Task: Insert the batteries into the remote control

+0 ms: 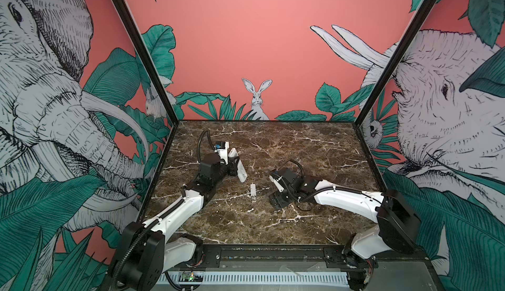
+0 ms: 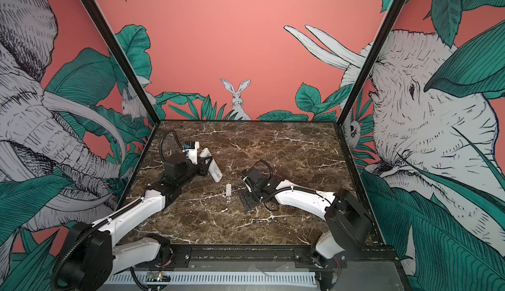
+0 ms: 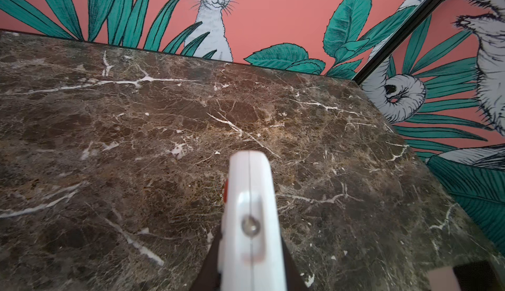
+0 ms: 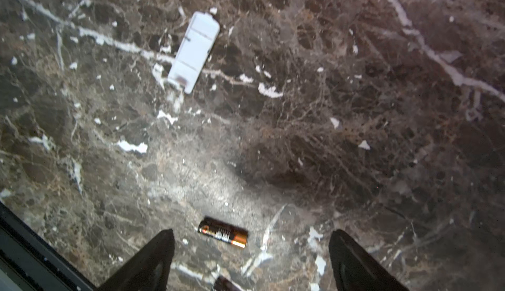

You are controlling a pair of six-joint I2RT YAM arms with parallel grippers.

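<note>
My left gripper [image 1: 234,165] [image 2: 205,166] [image 3: 251,265] is shut on the remote control [image 1: 238,164] [image 2: 212,166] [image 3: 250,207], a slim white bar held tilted above the left part of the marble table. A red button shows on its edge in the left wrist view. My right gripper [image 1: 276,203] [image 2: 249,206] [image 4: 252,239] hangs open just over the table near the middle. One dark battery [image 4: 222,233] lies on the marble between its fingertips, touching neither. Another battery [image 4: 224,284] lies at the edge of the right wrist view. In both top views a battery [image 1: 287,220] [image 2: 258,221] lies in front of that gripper.
A small flat white cover piece [image 1: 253,189] [image 2: 229,189] [image 4: 194,51] lies on the table [image 1: 300,144] between the two grippers. Painted walls close in the left, back and right sides. A black rail [image 1: 273,251] runs along the front edge.
</note>
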